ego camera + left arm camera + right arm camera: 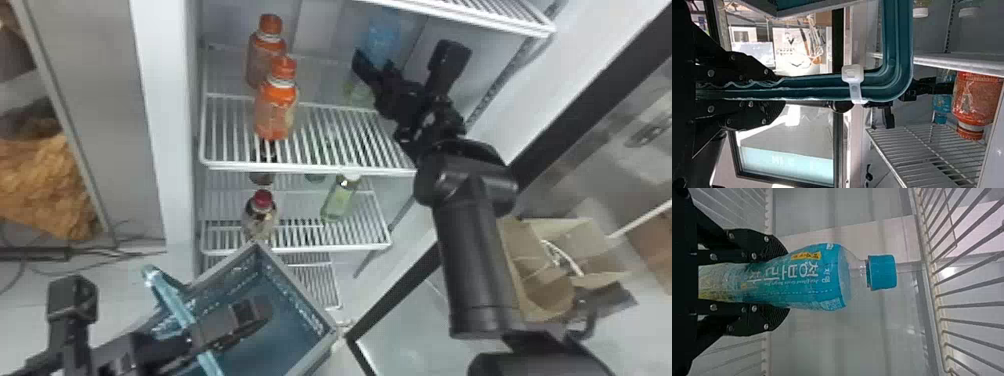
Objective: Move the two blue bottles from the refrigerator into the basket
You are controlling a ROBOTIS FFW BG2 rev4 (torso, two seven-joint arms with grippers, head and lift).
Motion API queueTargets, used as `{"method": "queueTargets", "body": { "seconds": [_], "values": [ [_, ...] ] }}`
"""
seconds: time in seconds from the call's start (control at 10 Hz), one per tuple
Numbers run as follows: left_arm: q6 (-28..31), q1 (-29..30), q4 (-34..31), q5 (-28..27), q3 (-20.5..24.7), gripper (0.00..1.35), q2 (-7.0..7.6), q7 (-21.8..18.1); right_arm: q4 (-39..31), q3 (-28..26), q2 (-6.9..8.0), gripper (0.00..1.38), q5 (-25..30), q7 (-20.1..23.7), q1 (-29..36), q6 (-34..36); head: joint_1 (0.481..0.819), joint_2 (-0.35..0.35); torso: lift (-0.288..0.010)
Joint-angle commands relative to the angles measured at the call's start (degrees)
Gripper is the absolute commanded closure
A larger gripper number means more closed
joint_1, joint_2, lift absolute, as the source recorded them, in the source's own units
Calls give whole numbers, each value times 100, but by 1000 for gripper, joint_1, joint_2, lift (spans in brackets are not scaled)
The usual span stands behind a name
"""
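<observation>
While the left gripper (245,312) has its jaws closed around the handle (172,297) of the basket (295,286), the right gripper (367,65) grasps a blue bottle (817,278) inside the refrigerator (165,125), its jaws parted by the bottle's width and pressing both sides of the lower body. The bottle has a bright blue label with a yellow patch, a clear shoulder and a ribbed blue cap (882,272) pointing away from the jaws.

Looks like a lab, with loose cables (35,253) and a cardboard box (560,227).
</observation>
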Motion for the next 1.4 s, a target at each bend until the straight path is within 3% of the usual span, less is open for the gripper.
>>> {"method": "queueTargets", "body": {
  "seconds": [0.0,0.5,1.3],
  "values": [
    [0,2,0,0,0,1202,7,0,-381,-47,4,1282,-8,3,248,2,695,-343,-10],
    [0,2,0,0,-11,1202,7,0,-1534,-173,4,1282,-133,108,979,143,695,-350,-10],
    [-43,44,0,35,-34,1202,7,0,-3798,-287,-5,1282,-910,495,2667,579,695,-338,-10]
  ]
}}
